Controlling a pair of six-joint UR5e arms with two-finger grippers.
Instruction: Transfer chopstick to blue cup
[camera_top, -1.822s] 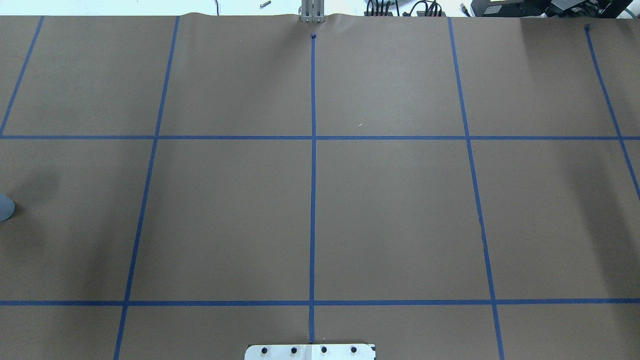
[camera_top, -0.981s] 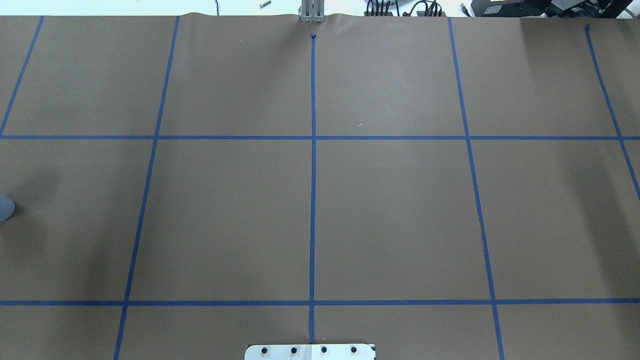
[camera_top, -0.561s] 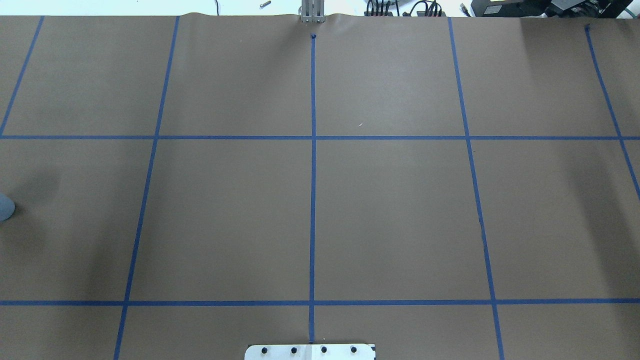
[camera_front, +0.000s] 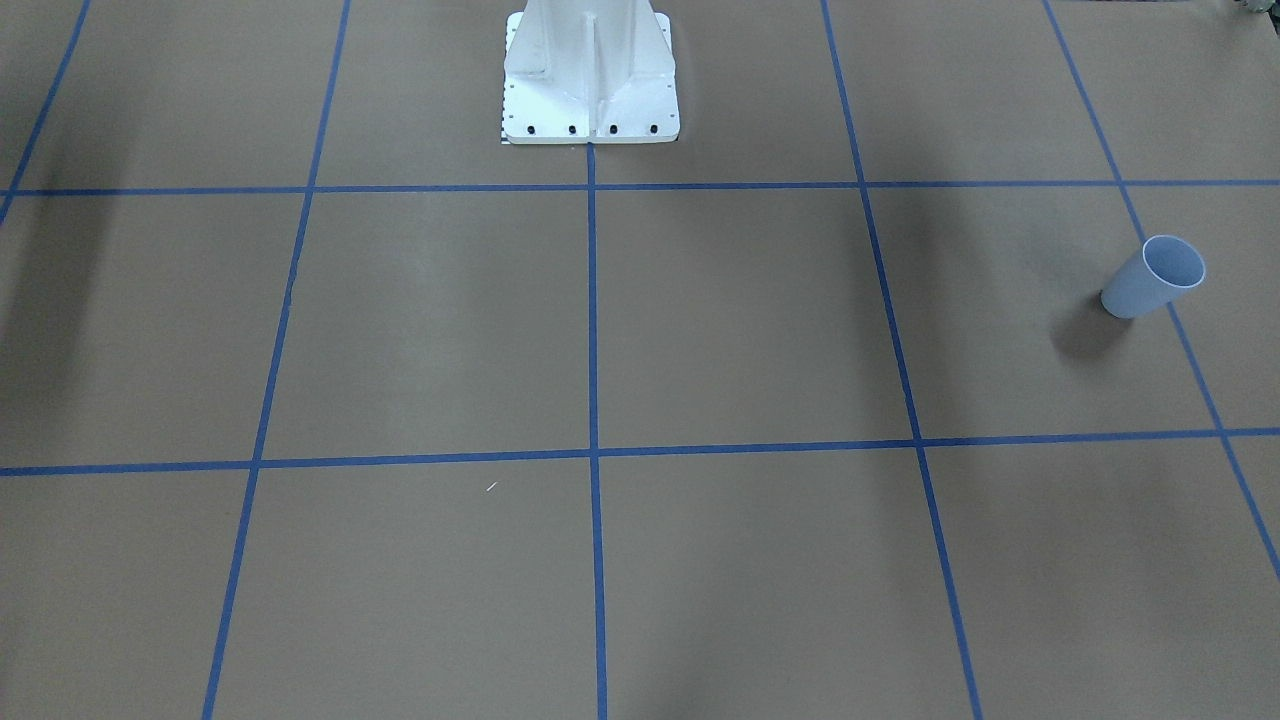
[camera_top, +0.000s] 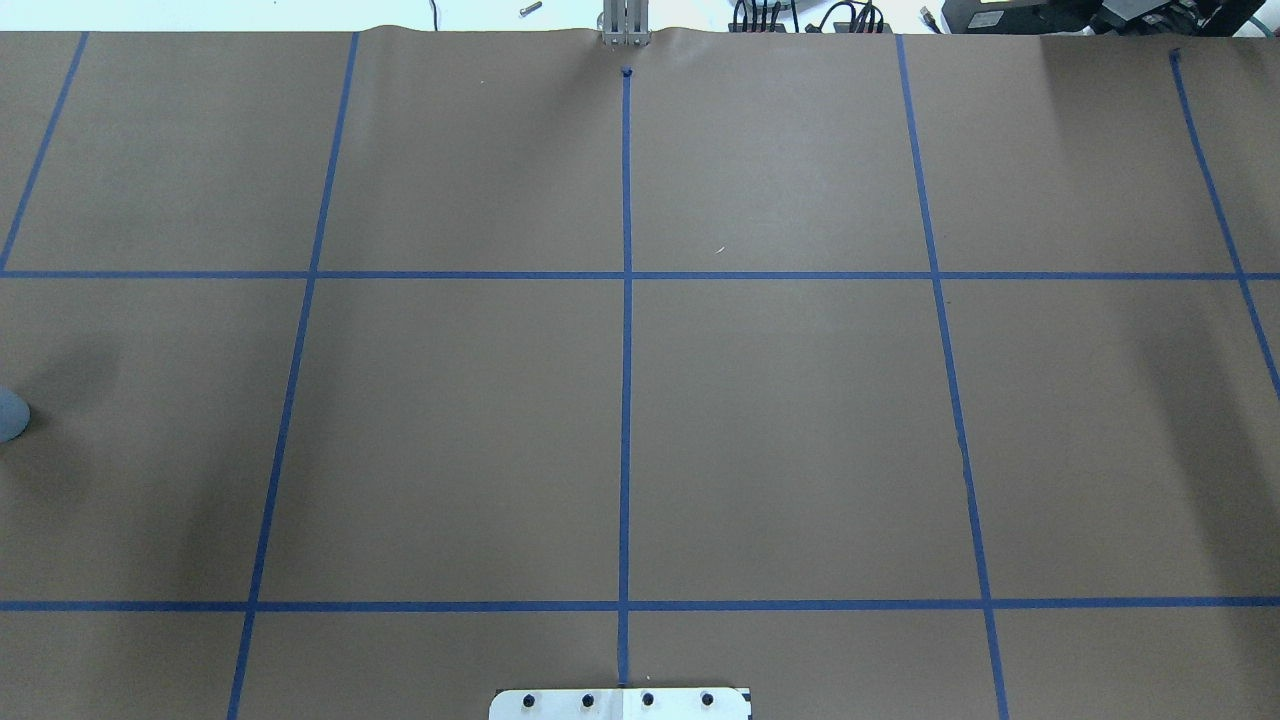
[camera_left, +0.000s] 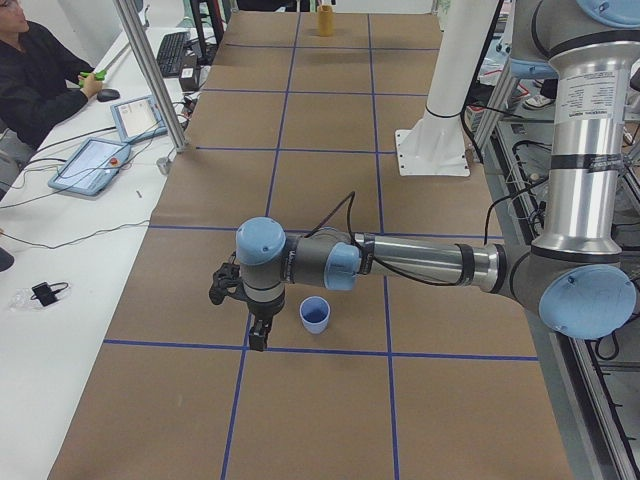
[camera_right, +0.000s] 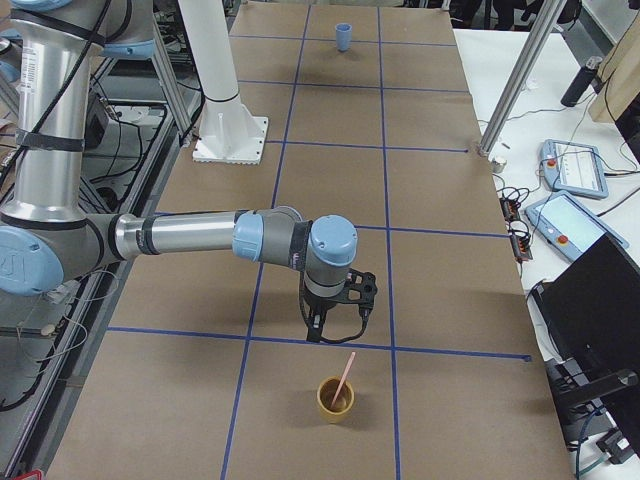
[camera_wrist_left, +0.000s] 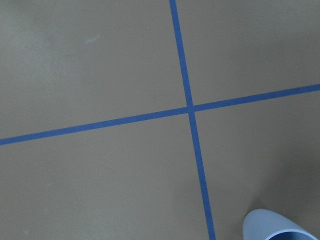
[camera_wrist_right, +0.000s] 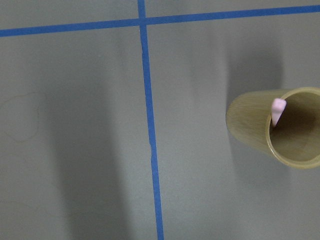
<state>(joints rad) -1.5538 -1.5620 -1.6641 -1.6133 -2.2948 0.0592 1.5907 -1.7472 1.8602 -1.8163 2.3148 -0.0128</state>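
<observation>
the table (camera_top: 780, 430), brown paper taped into blue squares, stretched wide between the two ends of this job. the right arm (camera_right: 190, 236) reached out low at its own end. the left arm (camera_left: 420, 262) did the same at the opposite end, so the two were well apart.

the right gripper (camera_right: 316, 328) hung pointing down over the paper, near the yellow cup (camera_right: 336, 398) but not touching it. only a side view caught it and its wrist camera showed no fingers, so whether it was wide or narrow could not be told. the left gripper (camera_left: 258, 340) hung just beside the blue cup (camera_left: 315, 314), and again only a side view showed it, so its opening could not be told either.

the blue cup stood upright near the table's left end, and from the front it looked empty. the pink chopstick (camera_right: 344, 375) leaned in the yellow cup at the right end, its top poking above the rim.

by the look of it, nothing of the transfer was done. the chopstick had not been gripped or lifted and sat about as far from its goal as the table allowed. left to do was the grasp, the lift clear of the rim, the long carry across, perhaps with a hand-over between arms, and the drop into the blue cup.
</observation>
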